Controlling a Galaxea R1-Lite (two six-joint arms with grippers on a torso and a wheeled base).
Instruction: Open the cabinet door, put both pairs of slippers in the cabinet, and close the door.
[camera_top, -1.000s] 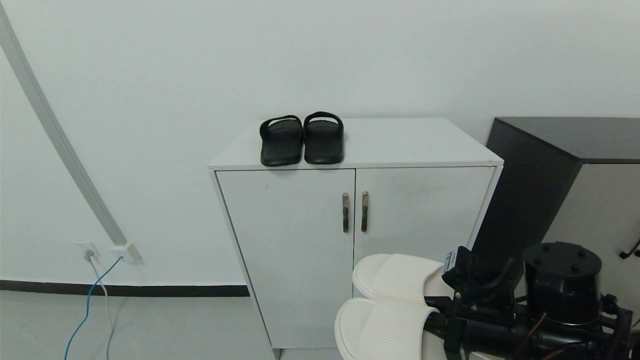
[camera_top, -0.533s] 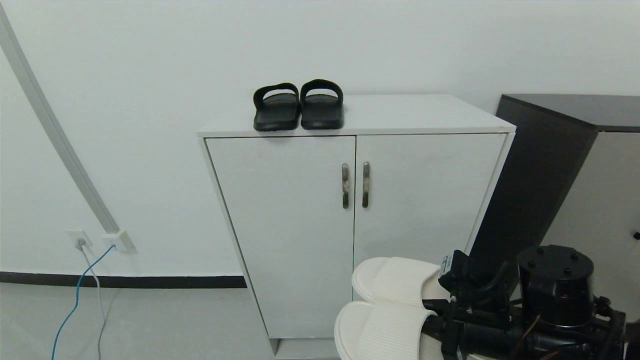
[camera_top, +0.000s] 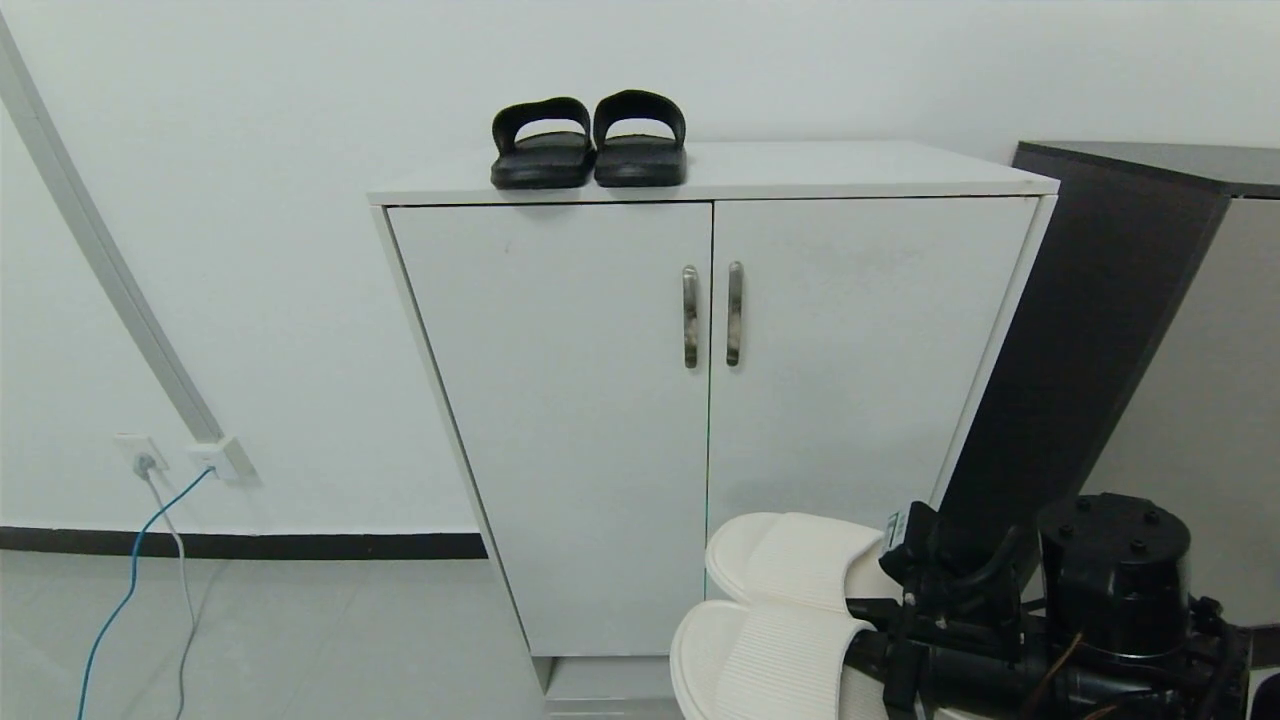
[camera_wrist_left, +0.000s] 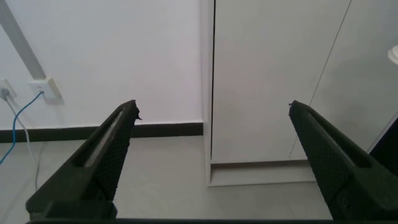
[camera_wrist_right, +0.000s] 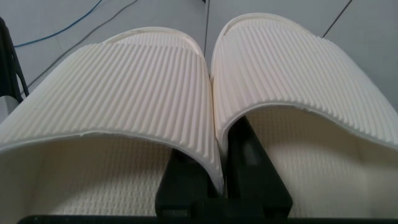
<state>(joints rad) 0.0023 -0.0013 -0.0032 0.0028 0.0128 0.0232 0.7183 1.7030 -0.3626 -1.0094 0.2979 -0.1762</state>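
Cream slippers (camera_wrist_right: 155, 87) between tight right fingers (camera_wrist_right: 247, 163)

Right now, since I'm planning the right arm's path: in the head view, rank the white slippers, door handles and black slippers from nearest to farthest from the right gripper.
1. White slippers: low on the right; the right gripper has its jaws shut on them.
2. Door handles: higher, at the cabinet doors' middle seam.
3. Black slippers: highest, on the cabinet top, left half.

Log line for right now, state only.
cabinet doors shut | black slippers on cabinet top | white slippers held in right gripper | left gripper open, empty
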